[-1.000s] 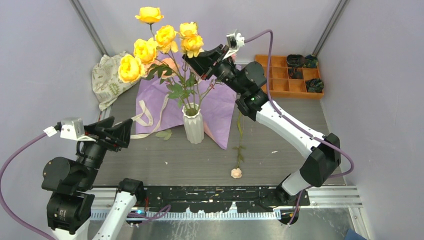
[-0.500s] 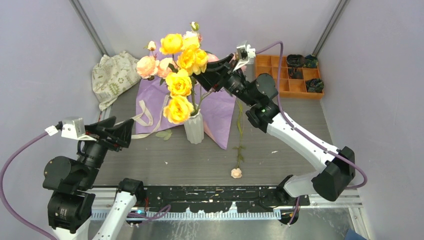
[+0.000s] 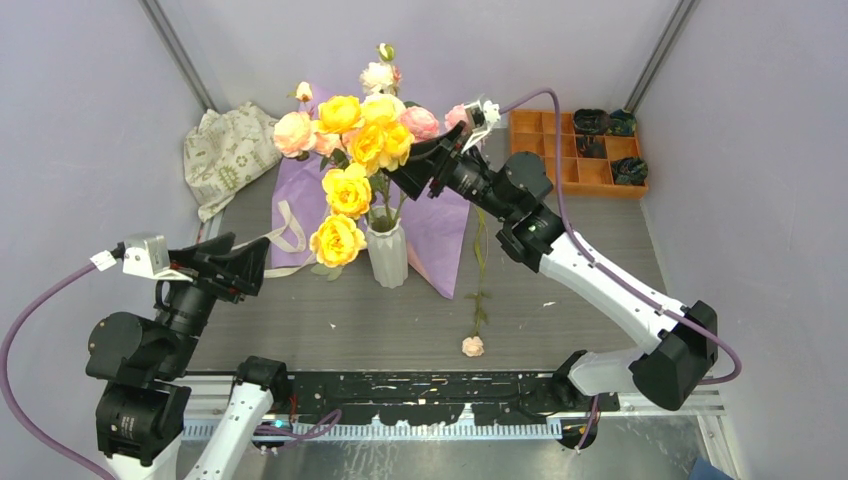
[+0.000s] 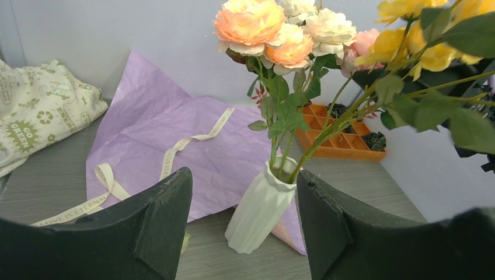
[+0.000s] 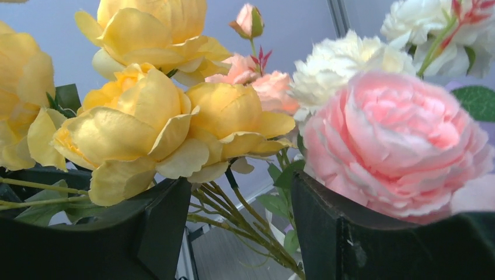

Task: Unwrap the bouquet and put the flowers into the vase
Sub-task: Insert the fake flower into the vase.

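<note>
**Overhead view.** The bouquet is undone: its flat sheet of purple wrapping paper (image 3: 440,225) lies open on the table, with the cream ribbon (image 3: 290,235) loose at its left edge. The small white ribbed vase (image 3: 388,255) stands upright on the paper's near edge. The bunch of yellow, peach, pink and cream artificial roses (image 3: 350,150) has its stems in the vase. The right gripper (image 3: 415,170) is beside the blooms, above the vase. The left gripper (image 3: 235,265) is well apart, to the left. One single pink rose on a green stem (image 3: 473,346) lies on the table, right of the vase. Judgement: unwrapping is complete and placing nearly so, with that one stem left to do.

**Left wrist view.** The left gripper (image 4: 243,178) is spread wide and holds nothing. The vase (image 4: 260,210) leans in this view; whether it is really tilted cannot be told.

**Right wrist view.** The right gripper (image 5: 236,192) has its jaws apart. Stems pass loosely through the gap, unclamped, and roses (image 5: 152,116) crowd both fingers.
</note>
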`<state>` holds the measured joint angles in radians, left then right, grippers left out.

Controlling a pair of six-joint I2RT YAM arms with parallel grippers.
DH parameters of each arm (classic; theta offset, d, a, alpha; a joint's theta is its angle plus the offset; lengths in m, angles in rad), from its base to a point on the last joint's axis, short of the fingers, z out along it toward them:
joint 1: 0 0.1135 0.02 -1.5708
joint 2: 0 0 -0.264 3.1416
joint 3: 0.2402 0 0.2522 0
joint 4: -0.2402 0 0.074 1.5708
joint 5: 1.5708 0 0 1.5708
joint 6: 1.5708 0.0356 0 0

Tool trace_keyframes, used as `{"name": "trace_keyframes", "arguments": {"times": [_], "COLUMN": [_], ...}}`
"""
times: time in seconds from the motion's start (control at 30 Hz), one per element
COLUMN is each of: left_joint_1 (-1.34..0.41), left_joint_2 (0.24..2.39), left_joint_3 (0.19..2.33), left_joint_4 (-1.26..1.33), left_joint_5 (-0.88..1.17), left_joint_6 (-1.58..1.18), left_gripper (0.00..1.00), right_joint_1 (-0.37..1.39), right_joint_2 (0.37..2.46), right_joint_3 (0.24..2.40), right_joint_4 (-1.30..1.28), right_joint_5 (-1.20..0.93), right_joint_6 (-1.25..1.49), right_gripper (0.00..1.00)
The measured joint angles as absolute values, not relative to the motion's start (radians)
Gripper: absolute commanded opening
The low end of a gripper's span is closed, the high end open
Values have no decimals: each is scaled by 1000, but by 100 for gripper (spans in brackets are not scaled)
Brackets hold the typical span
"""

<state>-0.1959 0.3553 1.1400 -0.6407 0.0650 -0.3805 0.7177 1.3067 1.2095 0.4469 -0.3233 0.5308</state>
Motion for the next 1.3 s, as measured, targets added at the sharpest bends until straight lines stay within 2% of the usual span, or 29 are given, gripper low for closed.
{"name": "trace_keyframes", "arguments": {"times": [0.47, 0.77, 1.03, 1.3], "left_joint_1": [-196, -196, -196, -196], "left_joint_2": [355, 355, 346, 344], "left_joint_3": [1136, 1136, 1137, 1137], "left_joint_4": [-640, -640, -640, -640], "left_joint_5": [72, 73, 73, 80], "left_joint_6": [-386, -386, -386, -391], "left_gripper": [67, 67, 67, 67], "right_joint_1": [727, 727, 730, 731], "right_joint_2": [1249, 1180, 1032, 834], "right_joint_3": [1071, 1037, 903, 834], "right_joint_4": [296, 177, 70, -213], "right_joint_5": [-293, -258, -223, -62], "right_joint_6": [533, 522, 523, 485], "right_gripper": [76, 76, 68, 56]}}
